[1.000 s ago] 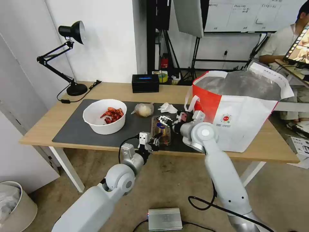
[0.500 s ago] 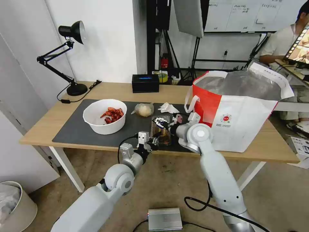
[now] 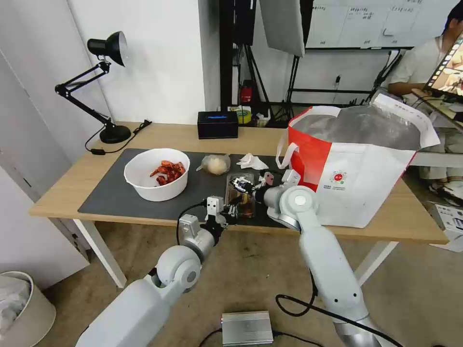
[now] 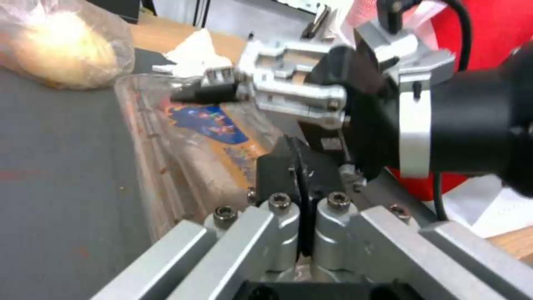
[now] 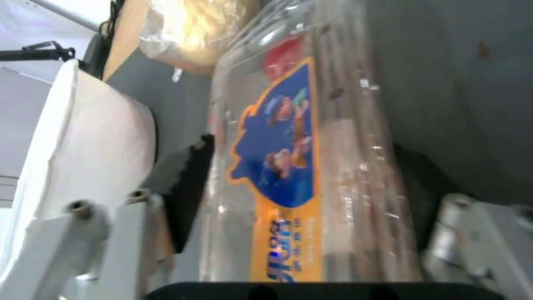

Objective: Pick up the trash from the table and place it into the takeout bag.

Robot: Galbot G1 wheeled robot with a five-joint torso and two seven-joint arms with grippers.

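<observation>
From the head camera, the clear hinged tray (image 3: 240, 194) lies on the dark mat of the table (image 3: 144, 132), its long axis running from the near edge toward the far side. The takeout bag (image 3: 359, 168) stands just to its right. The right gripper (image 3: 241, 184) comes in sideways from the bag side over the tray's far half. The left gripper (image 3: 230, 210) sits at the tray's near end, by the table edge. The white bowl (image 3: 156, 173), the small clear bag (image 3: 215, 164) and the crumpled tissue (image 3: 251, 161) wait farther left and beyond.

Over to the left wrist: the left gripper (image 4: 297, 166) has its dark pads pressed together with no gap, at the tray's (image 4: 183, 137) near end. Whether plastic is pinched between them, I can't tell. The right gripper (image 4: 222, 83) reaches across above the tray, beyond.

Now the right wrist: the tray (image 5: 311, 166) runs lengthwise straight between the right gripper's (image 5: 302, 196) spread fingers, one dark pad (image 5: 191, 183) on its bowl side, the other on the opposite flank. They're wide, straddling the short width, apparently not squeezing yet. So the right arm looks best placed: a close across the narrow width, with the bag close on the right.
</observation>
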